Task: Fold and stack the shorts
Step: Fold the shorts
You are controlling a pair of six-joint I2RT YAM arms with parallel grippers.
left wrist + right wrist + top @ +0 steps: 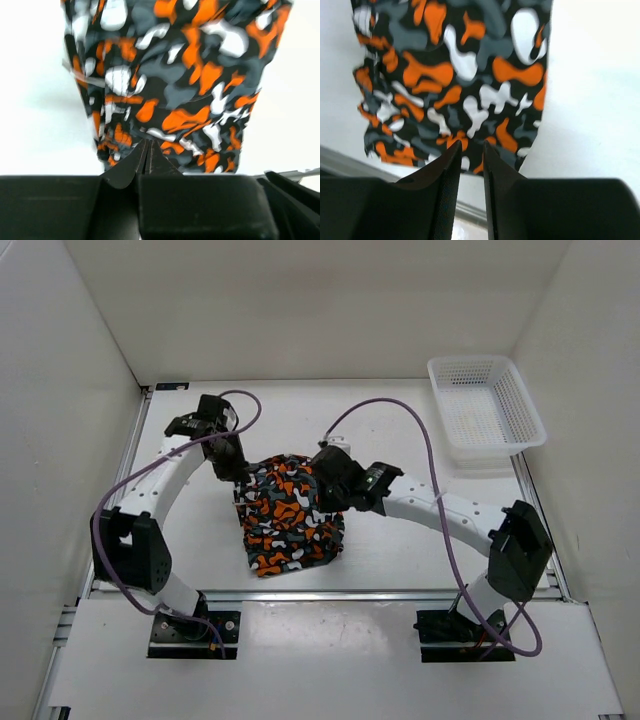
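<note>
A flat white tabletop (400, 550) fills the floor of a plain white booth, with smooth white walls (300, 300) at the back and on both sides. A silver metal rail (330, 594) runs along the table's near edge, in front of the two arm bases. At the far right corner stands a white plastic mesh basket (470, 362), rectangular, with slanted latticed sides, well apart from the cloth.

The soft cloth shorts with a blotchy camouflage print of orange, black, grey and white (290, 520) lie near the middle of the table, between the two arms. They are gathered into a rough, slightly skewed rectangle. The near edge rests flat on the surface, and the far edge lies on it too, below the two black grippers. The fabric looks thin and limp, with soft creases. Its print is made of rounded, irregular patches on a black ground.

The left gripper (148, 150) is at the far left corner of the shorts. Its two black fingers are pressed fully together, with no cloth held at their tips. The right gripper (471, 147) sits at the far right side of the shorts. Its smooth, tapered black fingers stand only a narrow slit apart, and the printed cloth spreads just beyond the tips. No fabric is caught between them. A thin purple cable (420, 440) loops above each white arm.
</note>
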